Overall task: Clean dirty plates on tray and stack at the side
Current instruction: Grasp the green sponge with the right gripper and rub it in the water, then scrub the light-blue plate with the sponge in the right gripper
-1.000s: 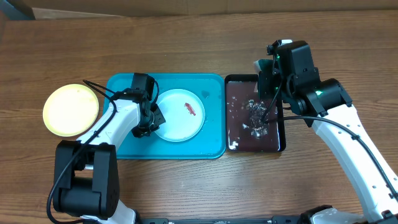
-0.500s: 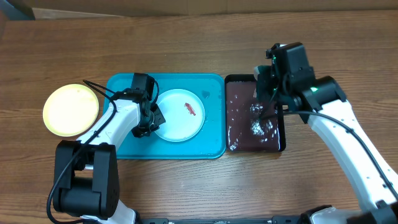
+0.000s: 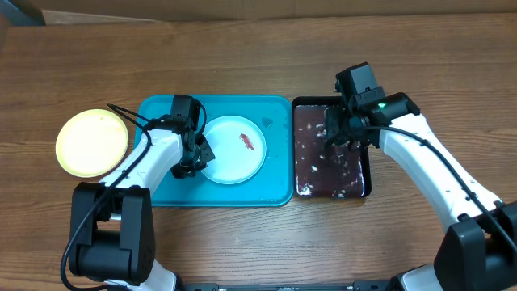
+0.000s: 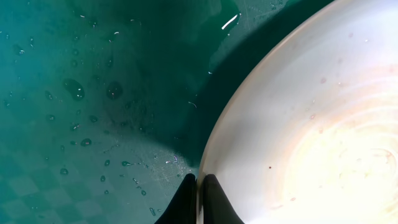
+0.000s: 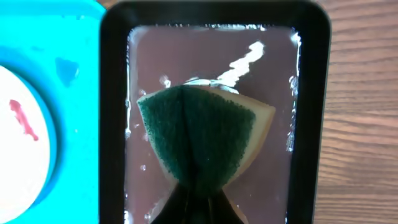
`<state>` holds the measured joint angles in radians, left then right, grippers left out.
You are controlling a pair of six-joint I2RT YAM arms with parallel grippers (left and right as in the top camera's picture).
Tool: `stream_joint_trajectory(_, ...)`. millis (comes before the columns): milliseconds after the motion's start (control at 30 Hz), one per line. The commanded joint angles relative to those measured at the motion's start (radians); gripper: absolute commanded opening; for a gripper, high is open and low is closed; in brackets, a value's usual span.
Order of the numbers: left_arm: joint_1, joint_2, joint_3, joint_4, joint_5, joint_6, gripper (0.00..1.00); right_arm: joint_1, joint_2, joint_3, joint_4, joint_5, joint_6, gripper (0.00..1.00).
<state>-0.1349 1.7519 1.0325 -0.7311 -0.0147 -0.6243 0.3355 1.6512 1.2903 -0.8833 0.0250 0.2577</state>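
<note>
A white plate [image 3: 233, 149] with a red smear [image 3: 248, 142] lies on the turquoise tray [image 3: 161, 113]. My left gripper [image 3: 194, 158] is shut on its left rim. In the left wrist view the black fingertips [image 4: 199, 179] pinch the plate [image 4: 311, 124] edge over the wet tray [image 4: 74, 93]. A pale yellow plate [image 3: 91, 142] rests on the table at the far left. My right gripper [image 3: 334, 136] is shut on a green-topped sponge [image 5: 199, 137], held folded above the dark tray [image 5: 112, 93]. The smeared plate [image 5: 18, 149] shows at that view's left edge.
The dark brown-black tray [image 3: 323, 174] holds shallow water with foam flecks and sits against the turquoise tray's right side. Bare wooden table surrounds both trays. A black cable loops from the left arm over the tray's left edge.
My right gripper has lowered the sponge toward the water in the dark tray. The left arm and both plates have not moved.
</note>
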Motion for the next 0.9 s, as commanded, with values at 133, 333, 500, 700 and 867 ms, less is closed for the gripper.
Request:
stream_joint_trajectory(133, 0.003, 0.01, -0.025, 0.01, -0.003, 0.019, 0.04, 0.002, -0.065, 0.024, 0.01, 0.0, 0.008, 0.04)
stream_joint_trajectory(333, 0.003, 0.01, -0.025, 0.01, -0.003, 0.019, 0.04, 0.002, -0.065, -0.109, 0.102, 0.0, 0.009, 0.04)
stream_joint_trajectory(500, 0.003, 0.01, -0.025, 0.011, -0.003, 0.019, 0.04, 0.001, -0.065, -0.192, 0.192, 0.0, -0.015, 0.04)
stream_joint_trajectory(700, 0.003, 0.01, -0.025, 0.011, -0.003, 0.019, 0.04, 0.0, -0.065, -0.025, 0.053, -0.012, -0.049, 0.04)
stream_joint_trajectory(867, 0.003, 0.01, -0.025, 0.013, -0.002, 0.019, 0.04, 0.009, -0.065, 0.218, -0.139, -0.09, -0.101, 0.04)
